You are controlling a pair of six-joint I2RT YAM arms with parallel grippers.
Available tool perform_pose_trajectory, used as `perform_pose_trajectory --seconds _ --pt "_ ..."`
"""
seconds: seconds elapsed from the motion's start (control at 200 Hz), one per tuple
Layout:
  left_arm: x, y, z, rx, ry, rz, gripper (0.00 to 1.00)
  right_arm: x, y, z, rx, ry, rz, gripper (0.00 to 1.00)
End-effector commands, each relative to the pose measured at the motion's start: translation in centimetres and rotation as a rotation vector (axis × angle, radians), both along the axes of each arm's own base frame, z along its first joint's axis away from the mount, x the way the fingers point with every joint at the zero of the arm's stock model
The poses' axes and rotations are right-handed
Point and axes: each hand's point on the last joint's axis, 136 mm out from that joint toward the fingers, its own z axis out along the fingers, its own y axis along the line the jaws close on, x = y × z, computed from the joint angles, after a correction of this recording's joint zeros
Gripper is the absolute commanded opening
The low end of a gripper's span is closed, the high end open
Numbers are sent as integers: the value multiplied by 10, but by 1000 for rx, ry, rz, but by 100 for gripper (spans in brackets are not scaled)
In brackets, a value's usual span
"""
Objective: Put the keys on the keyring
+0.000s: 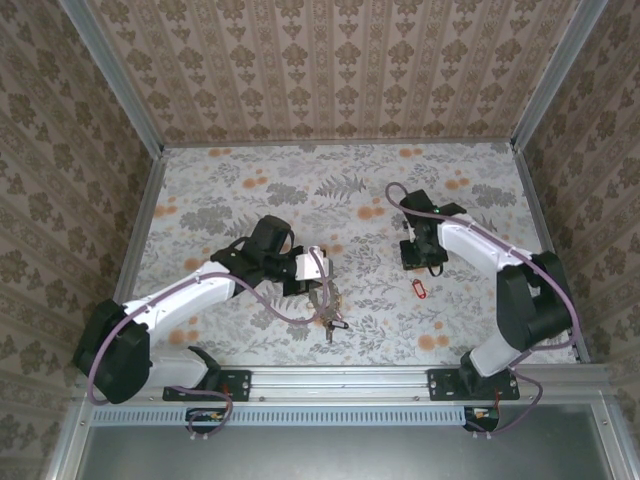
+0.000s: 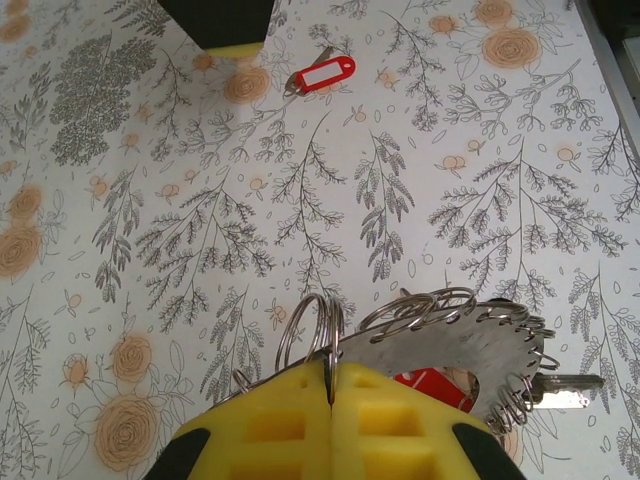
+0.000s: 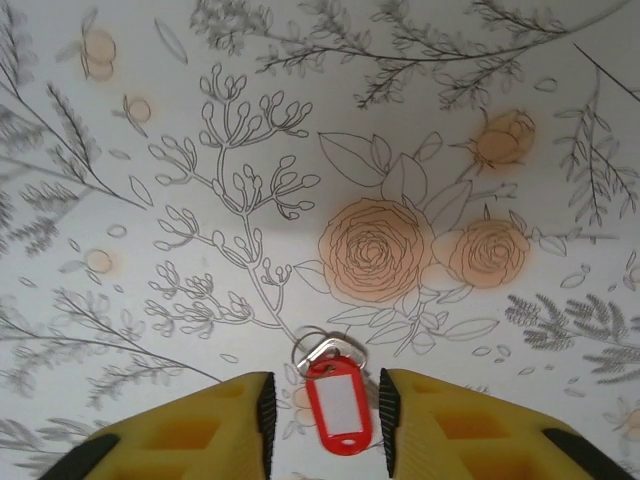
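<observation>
My left gripper is shut on the keyring, a grey metal ring strung with several small split rings. It pinches the ring where one split ring stands upright. A red-tagged key and a bare metal key hang from the ring, and the bunch hangs above the table. A loose key with a red tag lies flat on the table. My right gripper is open, its yellow fingers on either side of that tag.
The flowered table cover runs back to patterned walls on three sides. A metal rail lines the near edge by the arm bases. In the left wrist view the right gripper's finger hangs just beside the loose key.
</observation>
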Motion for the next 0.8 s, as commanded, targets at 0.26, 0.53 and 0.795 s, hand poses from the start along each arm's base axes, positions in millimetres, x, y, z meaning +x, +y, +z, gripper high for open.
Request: perform_pose_trajectory --seconds 0.26,0.53,0.795 --pt "-9 -9 4 -77 88 -35 0 -34 -13 -37 -233 252 383 36" --pt "-11 -9 3 -72 109 -38 0 -33 -8 -46 -270 249 409 38" --pt "-11 -8 -1 -60 112 -38 0 -28 -13 -46 -310 229 399 28"
